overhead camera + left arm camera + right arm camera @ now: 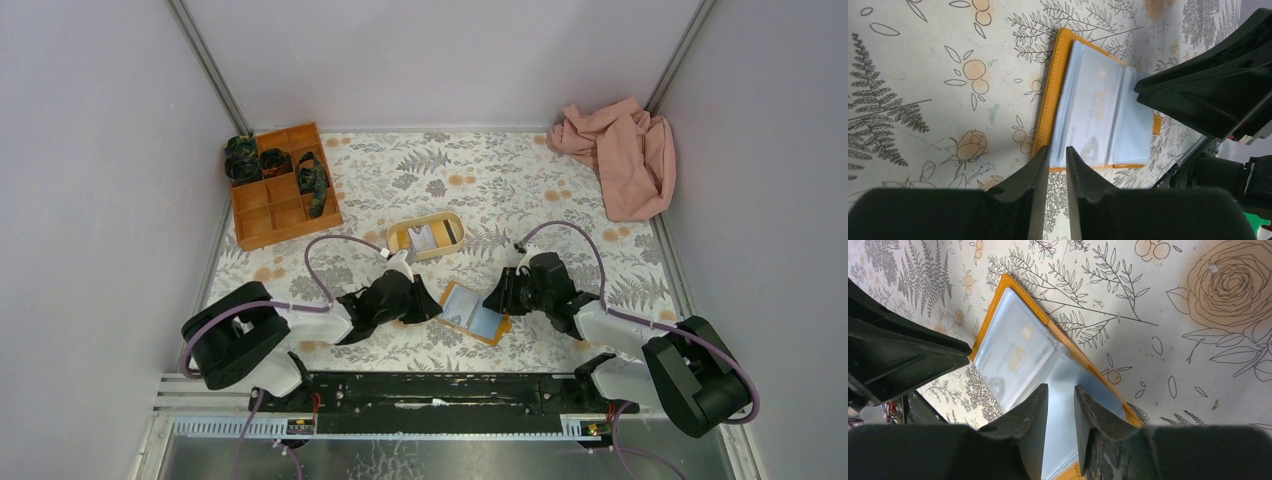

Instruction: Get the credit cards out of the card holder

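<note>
The card holder (473,313) lies open on the table between my arms, orange-tan outside, light blue inside. A pale card (1093,107) marked VIP sits in a clear sleeve; it also shows in the right wrist view (1015,357). My left gripper (1058,150) is at the holder's (1048,110) near left corner, jaws a narrow gap apart, holding nothing that I can see. My right gripper (1061,387) is over the holder's (998,305) blue right half, jaws a little apart and empty. In the top view the left gripper (432,303) and right gripper (497,298) flank the holder.
A beige oval tray (400,232) with a card in it lies just behind the holder. An orange compartment box (290,218) holding dark straps stands at the back left. A pink cloth (620,155) lies at the back right corner.
</note>
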